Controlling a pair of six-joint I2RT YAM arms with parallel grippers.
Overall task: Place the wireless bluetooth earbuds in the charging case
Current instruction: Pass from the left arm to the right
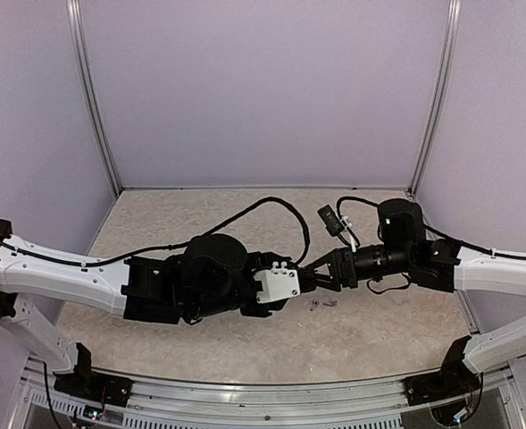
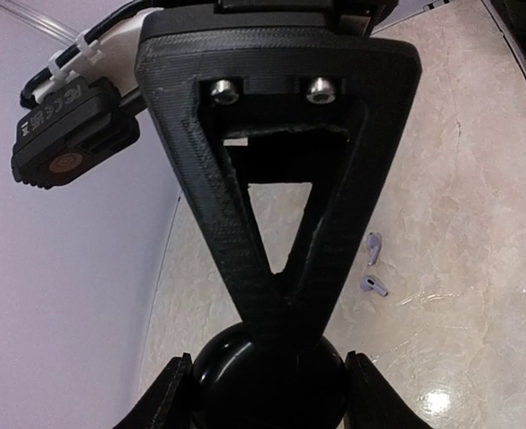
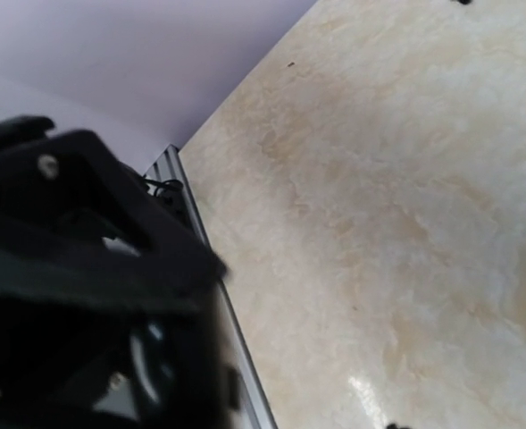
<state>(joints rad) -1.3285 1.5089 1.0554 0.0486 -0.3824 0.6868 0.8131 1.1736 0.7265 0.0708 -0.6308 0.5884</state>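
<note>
Enclosure and work surface, three views. The bench is a beige, marble-patterned sheet with a glossy finish; bright glare patches show in both wrist views. It is bounded by pale lavender walls joined at aluminium corner posts, with a ribbed aluminium rail along the near edge. Both arms reach inward and meet above mid-bench. The left hand has its fingers set apart on either side of a black rounded body that fills the gap; whether they press on it cannot be told. The right hand points at the left one, and one triangular black finger is seen side-on with its tip against the rounded body, so the spacing of its fingers cannot be told either. The right wrist camera sits above it. The right wrist view shows only blurred black hardware beside the bench. In the left wrist view the upper earbud and lower earbud lie bare on the bench, close together but apart, just right of the meeting hands. The charging case cannot be made out.
</note>
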